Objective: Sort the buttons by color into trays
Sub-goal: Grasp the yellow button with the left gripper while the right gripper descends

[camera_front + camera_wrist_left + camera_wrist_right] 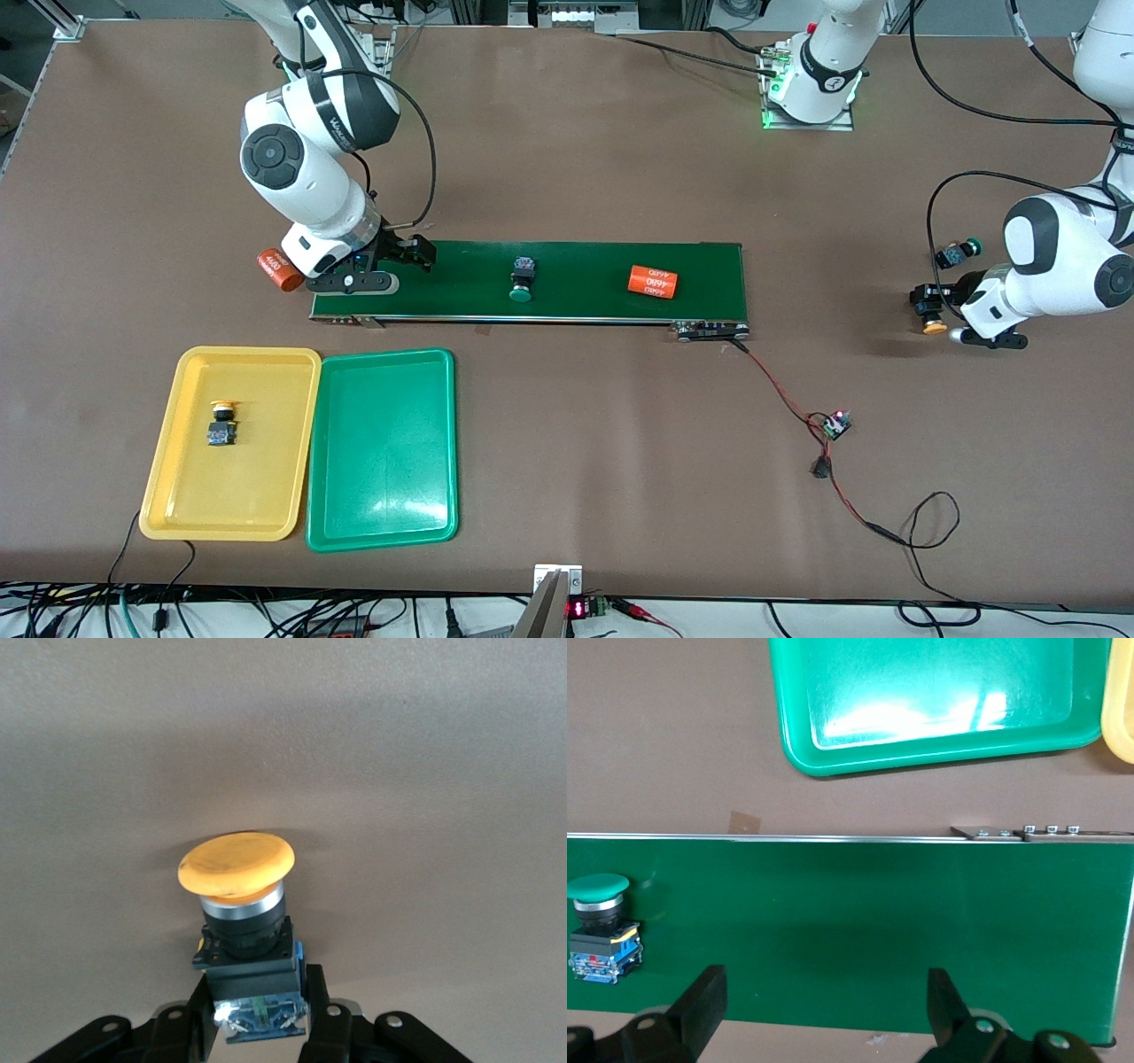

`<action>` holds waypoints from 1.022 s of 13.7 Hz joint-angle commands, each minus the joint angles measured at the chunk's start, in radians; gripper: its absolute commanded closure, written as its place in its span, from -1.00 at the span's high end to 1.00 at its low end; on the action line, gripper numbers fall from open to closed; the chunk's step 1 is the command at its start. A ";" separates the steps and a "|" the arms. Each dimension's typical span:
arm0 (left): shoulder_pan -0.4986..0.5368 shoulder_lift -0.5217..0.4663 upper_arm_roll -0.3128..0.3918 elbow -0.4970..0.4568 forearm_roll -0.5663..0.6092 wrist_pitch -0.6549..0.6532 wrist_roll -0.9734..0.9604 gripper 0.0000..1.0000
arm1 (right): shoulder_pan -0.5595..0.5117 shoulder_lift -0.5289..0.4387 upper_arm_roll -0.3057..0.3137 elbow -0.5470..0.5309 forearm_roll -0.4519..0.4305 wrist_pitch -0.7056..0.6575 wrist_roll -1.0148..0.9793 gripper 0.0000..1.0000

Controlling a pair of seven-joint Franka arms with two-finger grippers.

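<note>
Cylinder [653, 281] lies on belt [576, 266] near green button [522, 278]; seemingly unobstructed.

- A brown, matte tabletop [567, 177] carries everything.
- A long dark-green conveyor belt [576, 282] with a metal edge lies across its middle.
- An orange cylinder with white print [653, 281] lies on its side on the belt, toward the left arm's end.
- A second orange printed cylinder [276, 269] lies on the tabletop, just off the belt's other end.
- A thin red-and-black wire [780, 394] runs from the belt's corner toward 4 o'clock to a small circuit board with a lit red lamp [835, 424].
</note>
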State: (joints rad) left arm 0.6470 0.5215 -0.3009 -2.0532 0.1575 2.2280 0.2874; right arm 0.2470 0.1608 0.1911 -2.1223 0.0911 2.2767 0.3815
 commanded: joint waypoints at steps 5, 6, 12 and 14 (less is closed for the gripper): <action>-0.119 -0.159 -0.010 -0.012 0.014 -0.067 0.139 -1.00 | 0.020 0.049 0.041 0.044 -0.024 -0.005 0.059 1.00; -0.148 -0.182 -0.012 -0.012 0.014 -0.067 0.142 -1.00 | 0.032 0.058 0.041 0.051 -0.034 -0.005 0.060 1.00; -0.239 -0.253 -0.073 -0.002 0.013 -0.105 0.154 -1.00 | 0.081 0.123 0.039 0.099 -0.083 -0.003 0.138 1.00; -0.239 -0.253 -0.096 -0.001 0.010 -0.126 0.162 -1.00 | 0.092 0.143 0.041 0.116 -0.099 -0.003 0.142 1.00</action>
State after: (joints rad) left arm 0.4010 0.2862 -0.3821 -2.0454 0.1595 2.1268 0.4174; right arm 0.3265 0.2704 0.2272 -2.0453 0.0232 2.2784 0.4905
